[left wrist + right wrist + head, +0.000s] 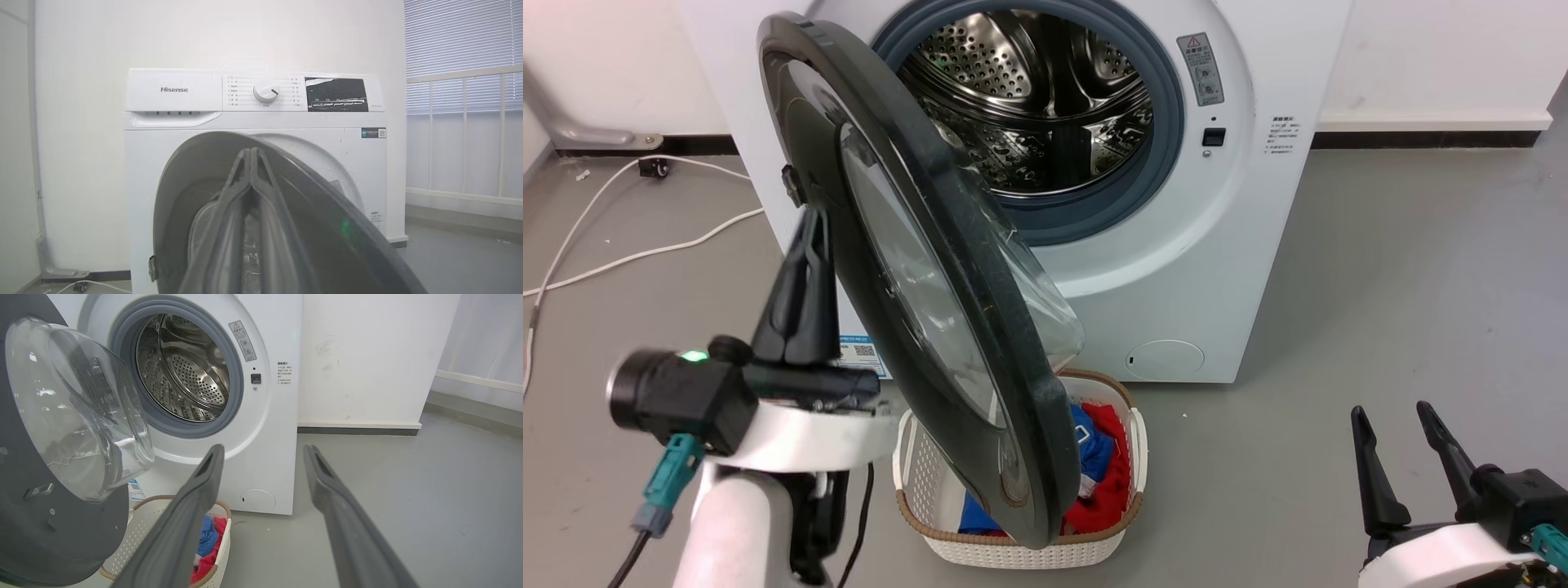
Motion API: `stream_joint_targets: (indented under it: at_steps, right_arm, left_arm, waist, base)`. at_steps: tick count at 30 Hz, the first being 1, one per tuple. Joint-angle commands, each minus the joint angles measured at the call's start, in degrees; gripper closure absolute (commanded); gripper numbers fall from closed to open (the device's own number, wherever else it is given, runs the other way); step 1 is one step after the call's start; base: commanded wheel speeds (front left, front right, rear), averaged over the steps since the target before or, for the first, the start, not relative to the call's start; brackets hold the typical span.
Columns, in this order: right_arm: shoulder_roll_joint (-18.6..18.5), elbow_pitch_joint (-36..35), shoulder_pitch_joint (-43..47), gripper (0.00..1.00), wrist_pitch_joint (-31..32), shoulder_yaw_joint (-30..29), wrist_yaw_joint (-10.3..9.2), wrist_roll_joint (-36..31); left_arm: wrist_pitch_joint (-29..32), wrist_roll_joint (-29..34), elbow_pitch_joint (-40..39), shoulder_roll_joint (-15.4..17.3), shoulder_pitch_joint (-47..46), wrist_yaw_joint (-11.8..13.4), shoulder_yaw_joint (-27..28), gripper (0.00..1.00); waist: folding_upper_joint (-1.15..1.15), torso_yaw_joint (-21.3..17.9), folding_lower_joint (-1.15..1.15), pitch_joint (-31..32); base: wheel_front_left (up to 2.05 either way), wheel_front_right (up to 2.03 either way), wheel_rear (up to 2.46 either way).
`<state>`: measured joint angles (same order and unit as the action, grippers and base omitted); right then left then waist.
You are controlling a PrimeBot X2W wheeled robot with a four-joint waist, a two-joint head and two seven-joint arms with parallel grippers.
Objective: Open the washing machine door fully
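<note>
Left gripper (809, 237) jaws pinched together, nothing visibly between them, lying against the outer face of the washing machine door (931, 269), tips just below its hinge. Right gripper (1390, 412) jaws spread wide, empty, door well off to their left. Door stands edge-on, roughly halfway out from the washing machine (1192, 245), drum (1045, 90) exposed. My read: unlatched and part swung, the rest of the swing toward the left jaws' side not yet done

My left claw (810, 224) has two long, dark, tapering fingers (800, 286). Behind it sit a black housing (678, 400) with a green light (693, 356), a white forearm (739, 523), a teal plug (670, 474) and a black cable (629, 557). My right claw (1390, 412) matches it.
</note>
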<state>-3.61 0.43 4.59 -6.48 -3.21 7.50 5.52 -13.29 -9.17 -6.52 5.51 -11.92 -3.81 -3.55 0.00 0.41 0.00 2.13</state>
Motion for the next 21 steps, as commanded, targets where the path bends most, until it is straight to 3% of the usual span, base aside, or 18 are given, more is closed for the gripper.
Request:
stream_joint_targets:
  at_steps: [1, 9, 21]
  right_arm:
    - [0.23, -0.03, -0.61, 0.0, 0.12, -0.07, -0.01, 0.01]
    - [0.45, 0.41, -0.85, 0.0, 0.4, 0.0, -0.01, -0.47]
    - [0.72, 0.91, 0.1, 0.0, 0.45, -0.22, -0.01, -0.39]
  left_arm:
    - [0.23, 0.46, -1.64, 0.14, -1.11, 0.4, -0.34, 1.0]
    - [4.0, 0.56, -13.98, -1.49, -5.33, 0.61, -6.94, 1.0]
    - [13.98, -6.51, -21.11, -2.31, 0.35, -0.42, -21.7, 1.0]
  waist:
    - [0.0, 0.08, 0.0, 0.0]
    - [0.0, 0.0, 0.0, 0.06]
    - [0.0, -0.51, 0.0, -0.09]
  base:
    - [0.0, 0.0, 0.0]
    - [0.0, 0.0, 0.0]
    - [0.0, 0.0, 0.0]
